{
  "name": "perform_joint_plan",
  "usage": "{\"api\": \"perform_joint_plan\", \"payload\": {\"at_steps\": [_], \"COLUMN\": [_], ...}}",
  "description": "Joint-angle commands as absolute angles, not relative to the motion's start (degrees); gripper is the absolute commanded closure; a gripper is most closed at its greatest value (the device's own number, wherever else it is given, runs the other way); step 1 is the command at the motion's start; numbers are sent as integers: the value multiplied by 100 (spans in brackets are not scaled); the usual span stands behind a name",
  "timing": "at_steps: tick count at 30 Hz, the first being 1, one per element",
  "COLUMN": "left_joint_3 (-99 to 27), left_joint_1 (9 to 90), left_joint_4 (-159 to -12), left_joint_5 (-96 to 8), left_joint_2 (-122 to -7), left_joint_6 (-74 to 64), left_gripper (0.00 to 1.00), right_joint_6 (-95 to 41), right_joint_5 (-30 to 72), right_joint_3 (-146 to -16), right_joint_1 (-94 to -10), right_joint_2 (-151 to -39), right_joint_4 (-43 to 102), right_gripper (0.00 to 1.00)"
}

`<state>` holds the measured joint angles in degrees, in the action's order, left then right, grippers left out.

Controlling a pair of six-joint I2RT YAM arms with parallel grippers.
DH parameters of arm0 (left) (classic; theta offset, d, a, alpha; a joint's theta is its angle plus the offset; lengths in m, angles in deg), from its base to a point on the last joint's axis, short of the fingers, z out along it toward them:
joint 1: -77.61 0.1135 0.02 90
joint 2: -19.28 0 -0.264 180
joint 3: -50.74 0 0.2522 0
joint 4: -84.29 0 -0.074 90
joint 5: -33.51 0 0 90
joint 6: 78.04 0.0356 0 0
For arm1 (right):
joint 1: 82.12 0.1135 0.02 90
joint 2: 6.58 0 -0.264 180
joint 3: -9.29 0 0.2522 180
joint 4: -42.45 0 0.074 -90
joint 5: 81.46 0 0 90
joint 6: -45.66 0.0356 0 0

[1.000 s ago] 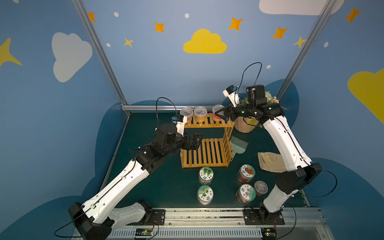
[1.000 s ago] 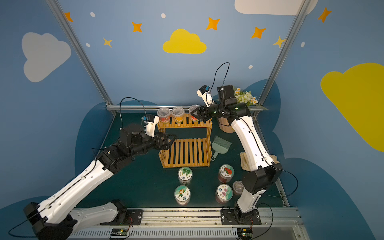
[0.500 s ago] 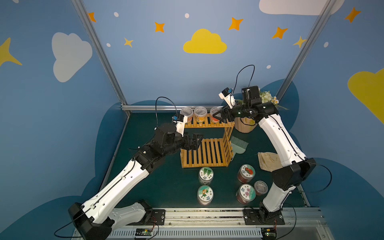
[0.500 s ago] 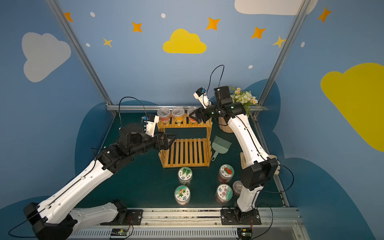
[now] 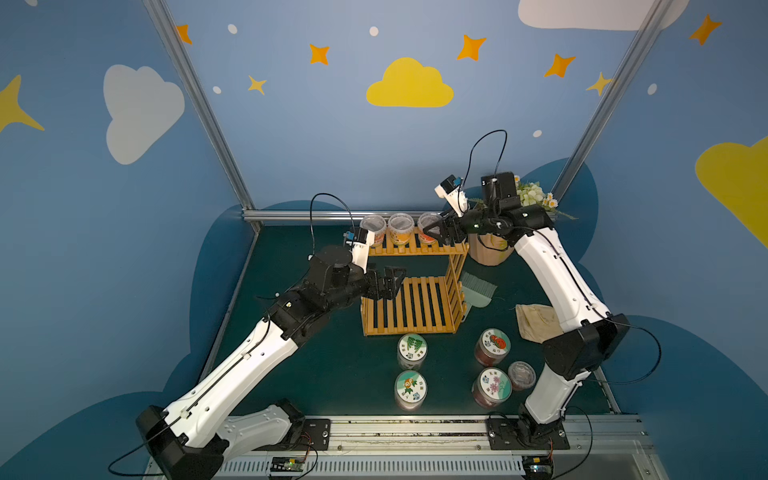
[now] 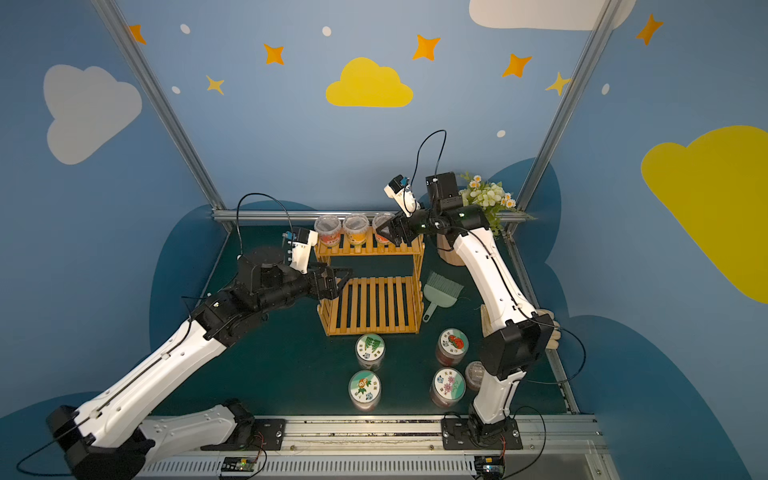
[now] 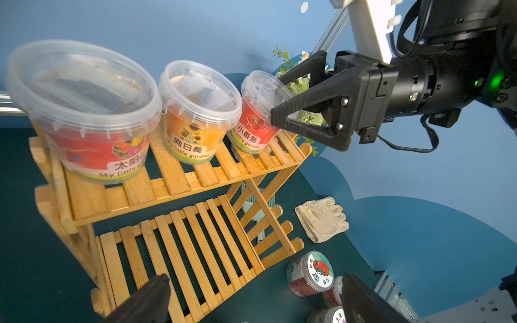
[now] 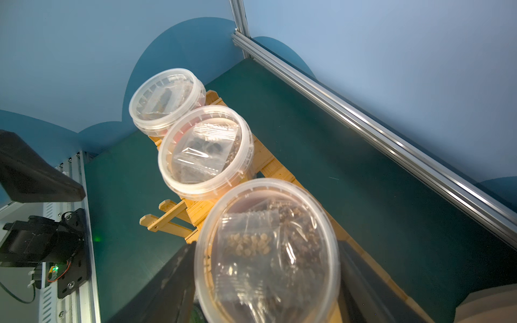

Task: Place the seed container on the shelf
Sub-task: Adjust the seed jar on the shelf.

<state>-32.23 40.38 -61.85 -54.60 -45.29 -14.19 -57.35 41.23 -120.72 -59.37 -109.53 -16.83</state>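
The seed container [image 7: 257, 117], a clear lidded tub with a red tomato label, rests at the right end of the top tier of the wooden shelf [image 5: 409, 305]. My right gripper [image 5: 438, 232] reaches in from the right. Its fingers sit on either side of the tub [image 8: 268, 251], shut on it. In the left wrist view the near finger [image 7: 307, 117] overlaps the tub's side. My left gripper [image 5: 390, 282] hovers at the left edge of the lower tier. It is open, fingers wide apart [image 7: 254, 279], with nothing between them.
Two more labelled tubs [image 5: 372, 228] [image 5: 400, 228] stand on the top tier to the left. Several lidded jars [image 5: 412, 349] [image 5: 493, 345] stand in front of the shelf. A green brush [image 5: 478, 289], a cloth glove [image 5: 536, 320] and a flower pot [image 5: 488, 249] lie to the right.
My right arm has swung in, and its gripper with the tub has shifted slightly left over the top tier. The left arm has stayed in place.
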Motion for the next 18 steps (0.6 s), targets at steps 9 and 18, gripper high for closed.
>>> {"api": "perform_joint_plan", "payload": {"at_steps": [9,18], "left_joint_3": [-3134,-3088], "left_joint_1": [4084,4089], "left_joint_4": [-6312,-6348], "left_joint_5": [-5420,-5385], "left_joint_2": [-4377,-4382], "left_joint_6": [-1414,-1452], "left_gripper": [0,0], "right_joint_6": [-5909,-5913], "right_joint_5": [4047,3830], "right_joint_3": [-12154,-12117], "right_joint_1": [-5830,-5826], "right_joint_2": [-11064,-11029], "right_joint_4": [-1604,-1605], "right_gripper": [24,19]}}
